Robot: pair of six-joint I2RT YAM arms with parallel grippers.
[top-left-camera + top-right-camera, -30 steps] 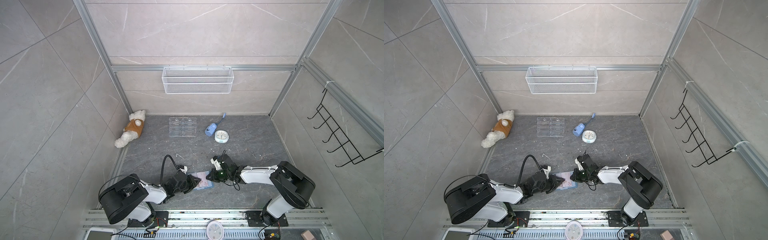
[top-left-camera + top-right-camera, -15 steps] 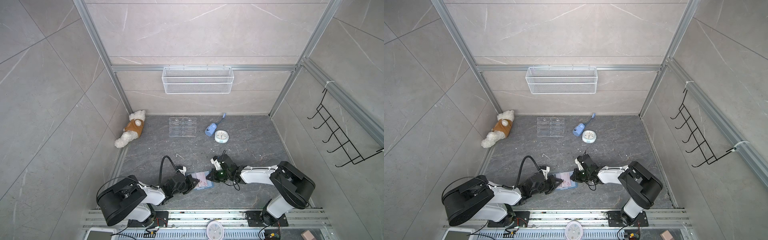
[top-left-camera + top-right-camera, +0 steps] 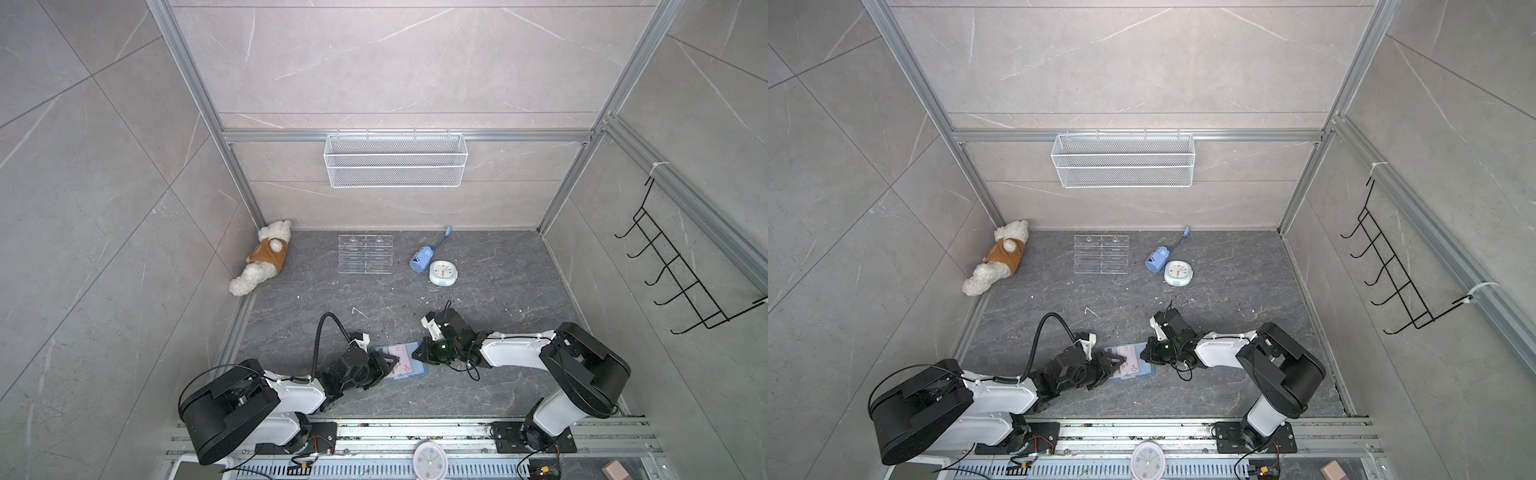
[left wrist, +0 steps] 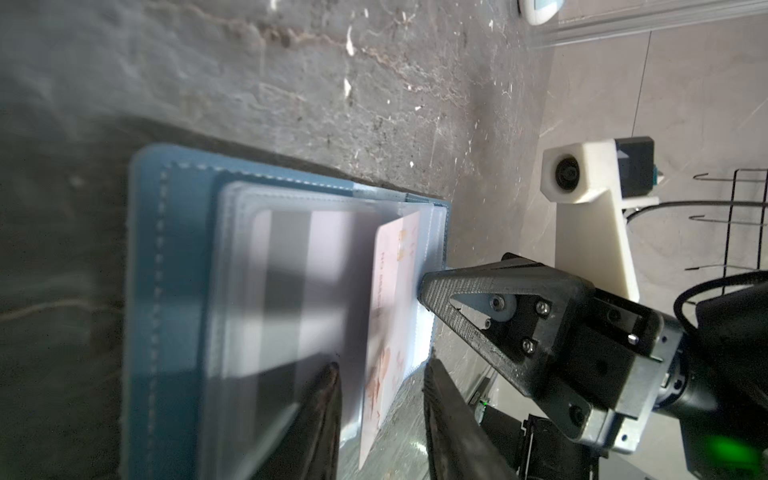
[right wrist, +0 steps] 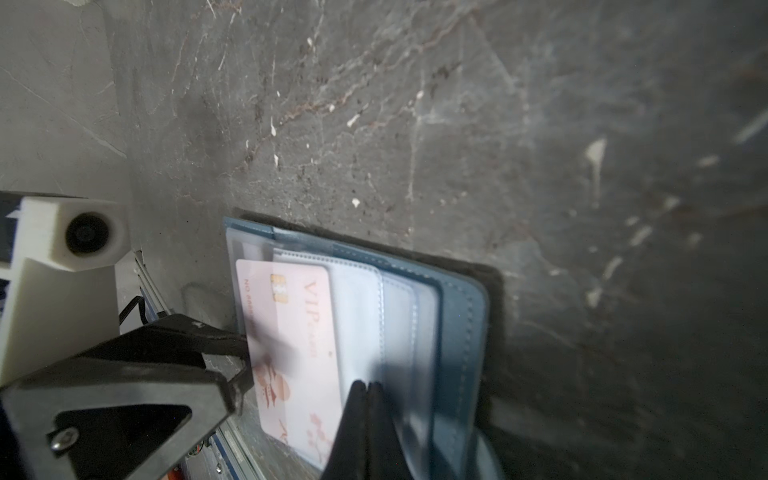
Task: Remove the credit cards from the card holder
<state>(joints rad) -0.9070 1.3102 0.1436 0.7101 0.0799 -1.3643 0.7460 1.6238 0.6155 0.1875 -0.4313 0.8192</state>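
Closest, a round white clock (image 3: 430, 460) lies by the metal rail. Just past it, the open blue card holder (image 5: 461, 324) lies flat on the grey worktop (image 3: 498, 291), between the two arms. A pink credit card (image 5: 291, 332) sticks partway out of the clear sleeves (image 5: 361, 316), toward the left hand (image 4: 380, 368). That hand's two fingers are a little way apart, with the card's edge between them. The right hand (image 5: 367, 386) is closed tight, and its tip presses on the sleeves. Far back lie a clear rack (image 3: 365, 254) and a small clock (image 3: 444, 273). A teddy bear (image 3: 266, 262) lies in the corner. A white wire basket (image 3: 395, 160) hangs on the back wall.
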